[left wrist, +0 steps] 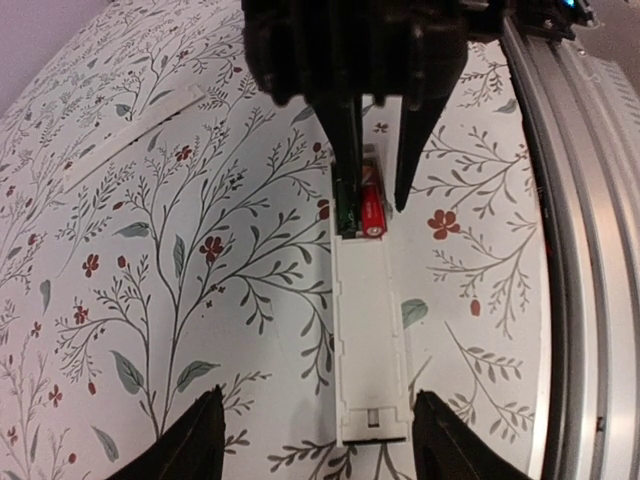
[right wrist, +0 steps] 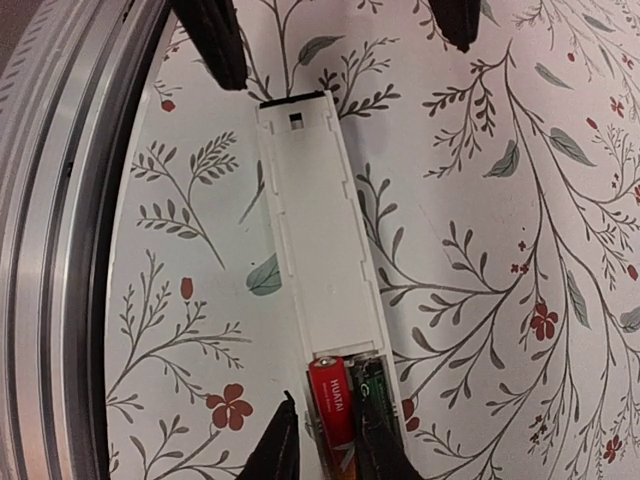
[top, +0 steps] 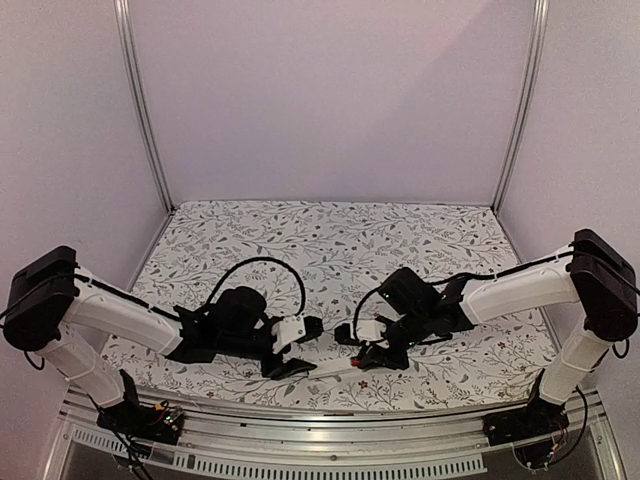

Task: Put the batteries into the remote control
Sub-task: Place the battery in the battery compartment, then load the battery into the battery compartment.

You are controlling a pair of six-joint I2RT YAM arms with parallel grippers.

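The white remote control (left wrist: 370, 330) lies on the floral cloth near the front rail, back side up. It also shows in the right wrist view (right wrist: 318, 230) and the top view (top: 331, 373). The red battery (right wrist: 335, 410) and the black battery (right wrist: 377, 392) lie side by side in the open compartment at one end. My right gripper (right wrist: 330, 455) is narrowly open astride the red battery. One finger (right wrist: 390, 450) rests over the black battery, the other stands just outside the remote's wall. My left gripper (left wrist: 322, 445) is wide open and empty, straddling the remote's other end without touching it.
A thin white cover strip (left wrist: 135, 120) lies flat on the cloth, well away from the remote. The metal front rail (left wrist: 585, 260) runs close alongside the remote. Both arms meet low over the front middle of the table (top: 330, 250).
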